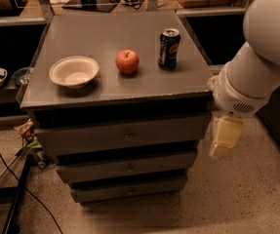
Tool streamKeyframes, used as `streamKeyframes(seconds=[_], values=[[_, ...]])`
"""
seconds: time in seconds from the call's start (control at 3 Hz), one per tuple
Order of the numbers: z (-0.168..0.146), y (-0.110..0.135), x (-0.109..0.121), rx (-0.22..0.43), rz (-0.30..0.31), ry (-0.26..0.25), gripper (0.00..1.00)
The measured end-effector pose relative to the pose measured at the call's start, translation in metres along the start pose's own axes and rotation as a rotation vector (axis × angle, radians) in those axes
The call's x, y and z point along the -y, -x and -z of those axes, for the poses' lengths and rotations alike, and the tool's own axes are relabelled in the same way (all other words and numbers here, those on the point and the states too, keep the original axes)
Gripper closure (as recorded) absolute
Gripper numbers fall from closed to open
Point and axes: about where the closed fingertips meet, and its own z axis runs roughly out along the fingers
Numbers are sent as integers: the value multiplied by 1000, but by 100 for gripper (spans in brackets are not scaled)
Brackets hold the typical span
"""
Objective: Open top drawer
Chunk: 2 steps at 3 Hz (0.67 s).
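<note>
Matt grey top drawer (81,139), small metal knob (128,136) — pale smooth plastic hand (223,145) just right of it

We saw the top drawer (81,138) closed; our gripper (224,140) hung just right of its front, apart from the knob (128,136). A bowl (74,71), an apple (127,61) and a can (169,48) stood above.

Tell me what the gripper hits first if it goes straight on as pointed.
The gripper hangs pointing down, right of the top drawer. Straight on, it likely meets the speckled floor first, though depth is unclear.
</note>
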Motion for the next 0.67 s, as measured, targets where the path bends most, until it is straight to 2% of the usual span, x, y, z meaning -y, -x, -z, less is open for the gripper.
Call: streamKeyframes(seconds=[0.33, 0.67], values=[[-19, 4, -3, 38, 13, 24, 0], [-42, 20, 0, 89, 49, 45, 0]])
